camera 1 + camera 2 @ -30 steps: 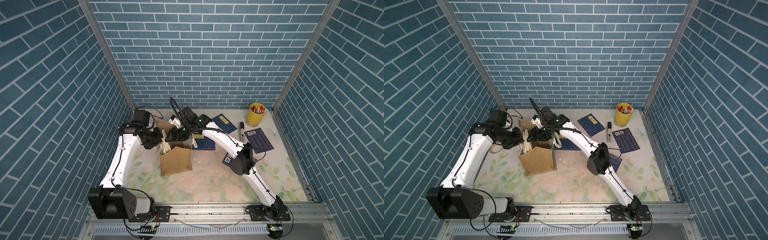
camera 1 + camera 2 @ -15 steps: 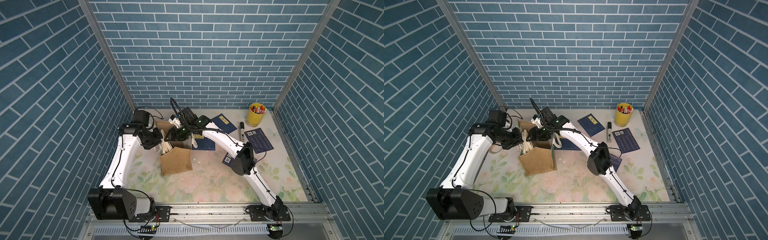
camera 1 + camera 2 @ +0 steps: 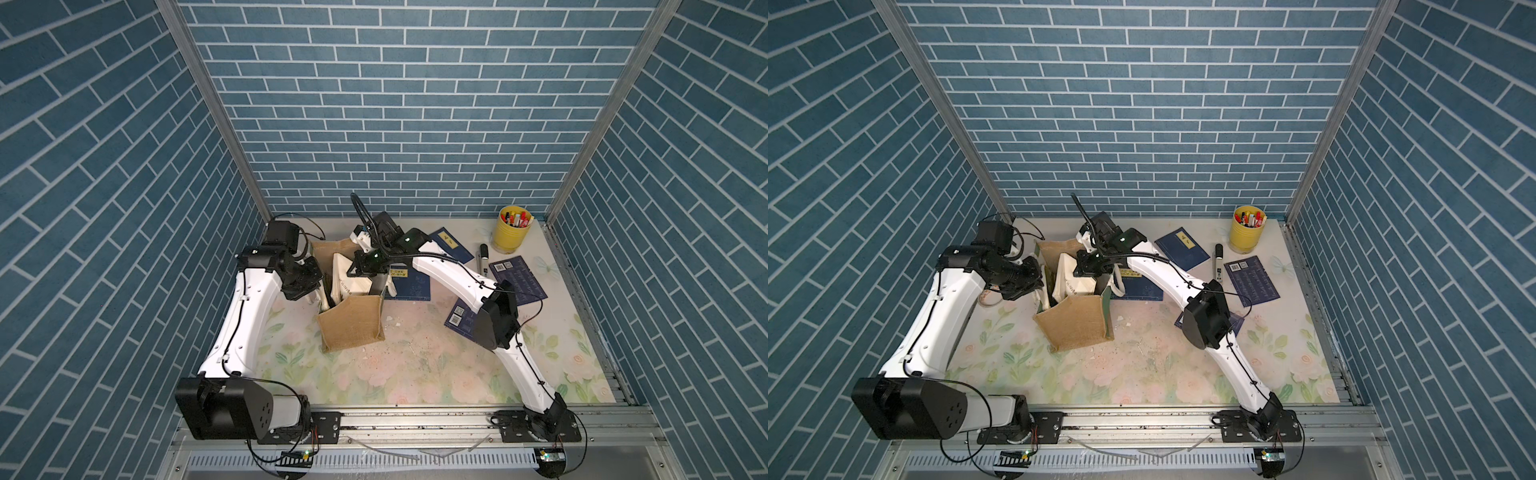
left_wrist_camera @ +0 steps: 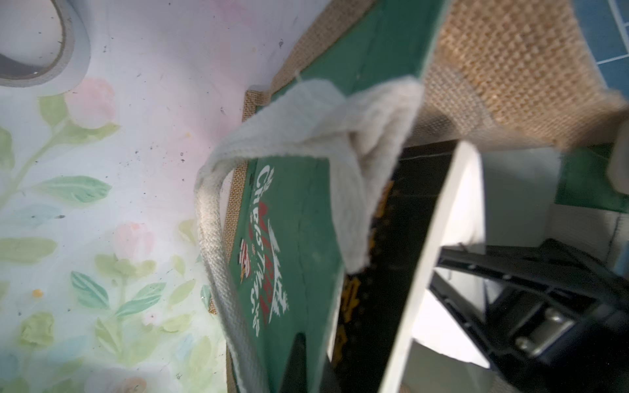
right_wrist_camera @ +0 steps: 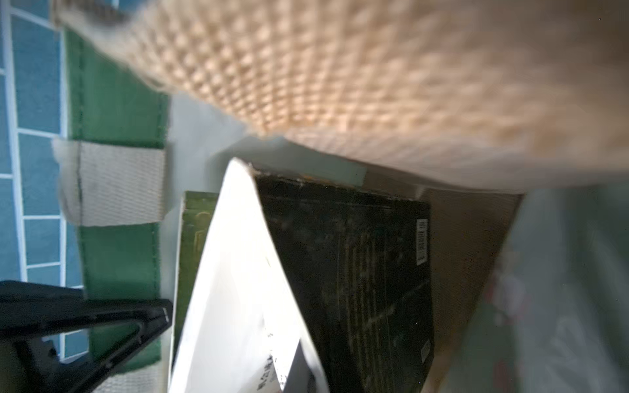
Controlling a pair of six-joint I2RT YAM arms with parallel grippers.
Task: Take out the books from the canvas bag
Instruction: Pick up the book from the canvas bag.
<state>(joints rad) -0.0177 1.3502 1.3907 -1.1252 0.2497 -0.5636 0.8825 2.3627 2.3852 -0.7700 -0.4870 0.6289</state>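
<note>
Bracing the canvas bag [image 3: 351,324] left of the middle of the table [image 3: 415,374], the left gripper [image 3: 312,291] is pinched together on the bag's left wall, just beside a cream handle [image 4: 306,112]. It looks placed there to keep the soft tote upright and its mouth spread. The right gripper [image 3: 365,270] reaches into that mouth from the far side, jaws drawn together on a white-faced book [image 5: 238,272]. Whether that pale face is a cover or a page cannot be told. Beside it in the bag stand a black book [image 5: 347,272] and a green-edged book [image 5: 192,238].

Four books already lie out. A navy book [image 3: 409,284] is just beside the bag's right side and a second navy book [image 3: 451,245] is at the table's far edge. A third navy book [image 3: 517,278] lies toward the right edge, and a fourth navy book [image 3: 459,318] is partly under the right arm. A yellow pen cup [image 3: 510,230] stands in the far right corner, a marker [image 3: 483,257] near it. The tall burlap rim and drooping handle crowd the way up.
</note>
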